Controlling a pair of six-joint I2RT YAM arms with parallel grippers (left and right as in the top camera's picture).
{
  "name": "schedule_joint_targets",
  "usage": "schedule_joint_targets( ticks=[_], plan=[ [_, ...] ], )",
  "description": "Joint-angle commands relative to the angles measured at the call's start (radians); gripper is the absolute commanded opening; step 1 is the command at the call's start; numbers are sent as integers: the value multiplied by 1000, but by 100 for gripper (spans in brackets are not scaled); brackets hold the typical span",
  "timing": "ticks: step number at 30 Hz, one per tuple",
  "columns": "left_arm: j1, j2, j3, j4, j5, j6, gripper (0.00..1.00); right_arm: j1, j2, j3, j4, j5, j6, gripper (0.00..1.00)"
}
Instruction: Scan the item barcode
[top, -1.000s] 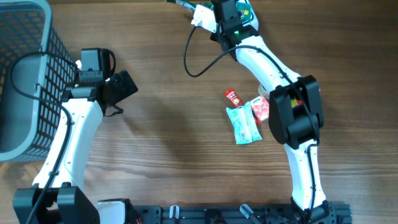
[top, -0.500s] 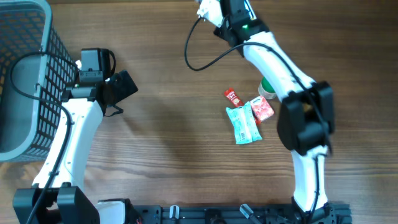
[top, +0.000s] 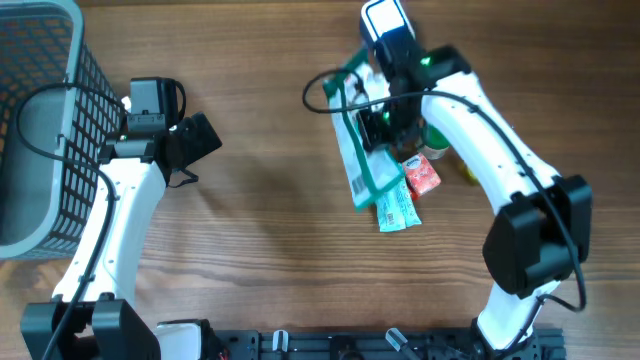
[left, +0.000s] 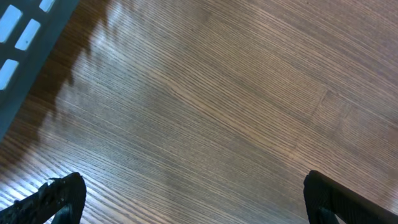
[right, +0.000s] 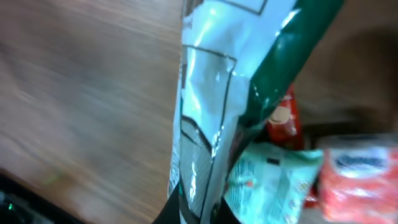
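Two hands: my right hand (top: 380, 120) pinching green-white packet (top: 358, 168) — teal pouch (top: 398, 210) beneath; left hand (top: 192, 142) spread wide.

Grey plastic mesh basket (top: 60, 60) at wooden table's (top: 260, 230) left edge, left gripper (top: 200, 137) just beside it, white-and-green plastic bag (top: 358, 155) in right gripper (top: 385, 115) overlapping teal foil packet (top: 397, 208), red packet (top: 424, 177) right of both.
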Motion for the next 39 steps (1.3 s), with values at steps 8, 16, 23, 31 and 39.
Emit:
schedule_joint_targets(
  ticks=[8, 16, 23, 31, 39],
  plan=[
    [6, 6, 7, 3, -13, 5, 100, 2, 7, -97, 93, 36, 92, 99],
    [6, 6, 7, 3, -13, 5, 100, 2, 7, -97, 169, 36, 91, 100],
    [6, 6, 7, 3, -13, 5, 100, 2, 7, -97, 414, 36, 91, 100],
    [6, 6, 7, 3, -13, 5, 100, 2, 7, -97, 524, 36, 92, 100],
    [6, 6, 7, 3, -13, 5, 100, 2, 19, -98, 528, 37, 91, 100]
  ],
)
